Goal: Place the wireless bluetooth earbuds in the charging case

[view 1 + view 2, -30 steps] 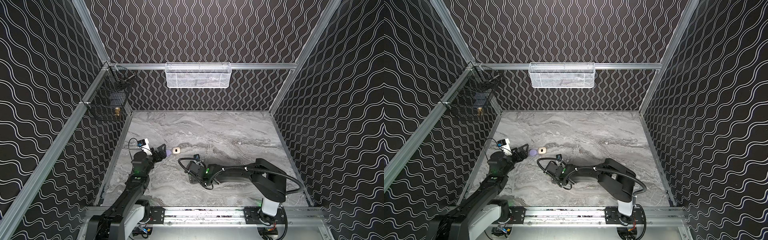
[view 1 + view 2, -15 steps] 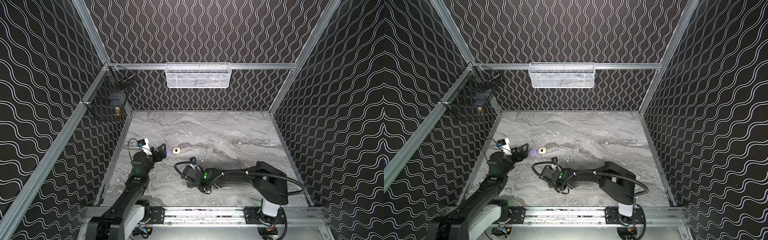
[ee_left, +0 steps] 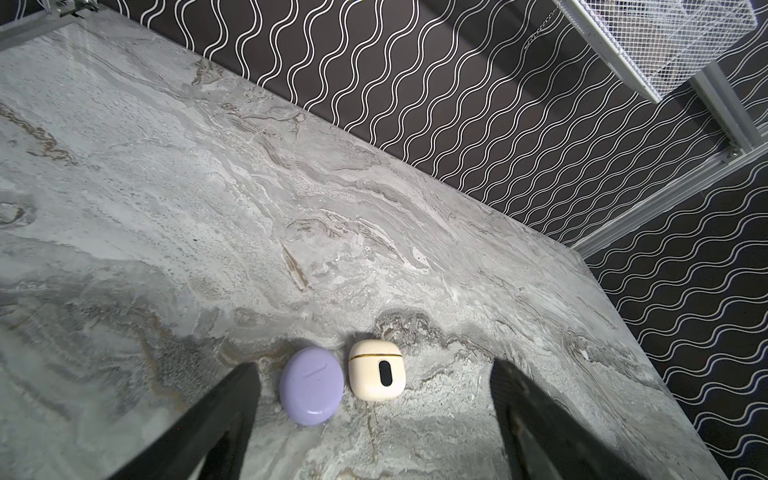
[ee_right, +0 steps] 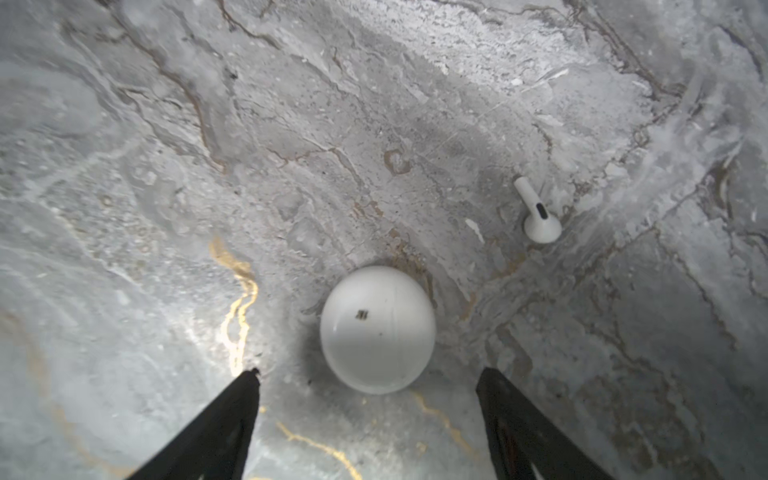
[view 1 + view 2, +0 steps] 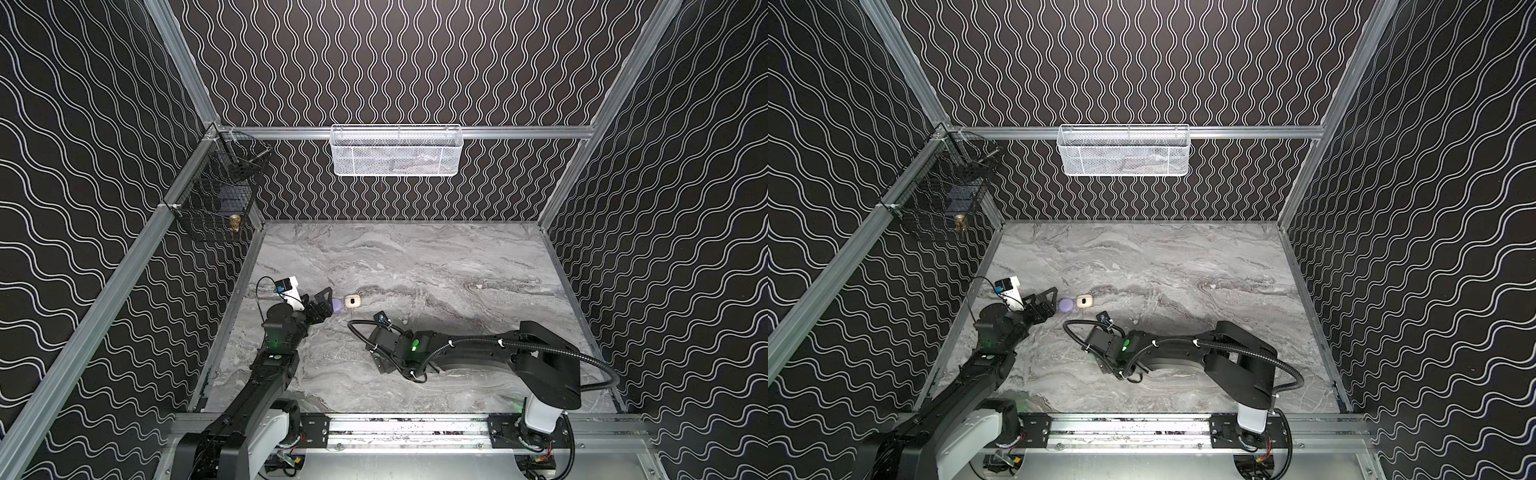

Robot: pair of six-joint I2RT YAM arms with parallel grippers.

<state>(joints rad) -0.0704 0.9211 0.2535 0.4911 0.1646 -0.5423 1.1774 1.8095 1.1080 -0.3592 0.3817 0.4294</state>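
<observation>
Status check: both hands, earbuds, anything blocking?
Left hand open, facing closed lavender case and cream case. Right hand open over closed white case. One white earbud loose beside it. Nothing blocking.

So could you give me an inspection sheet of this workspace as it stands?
Surface: grey marble table, no spills seen.
Job's things: purple case, cream case, white case, all shut; one earbud lies loose near the white case.
Clutter: nothing seen.
Grippers: left gripper open, facing purple and cream cases; right gripper open over white case.
Cables: black cables loop from both wrists.
Surroundings: white basket on back rail, black baskets on left wall, wavy walls.
</observation>
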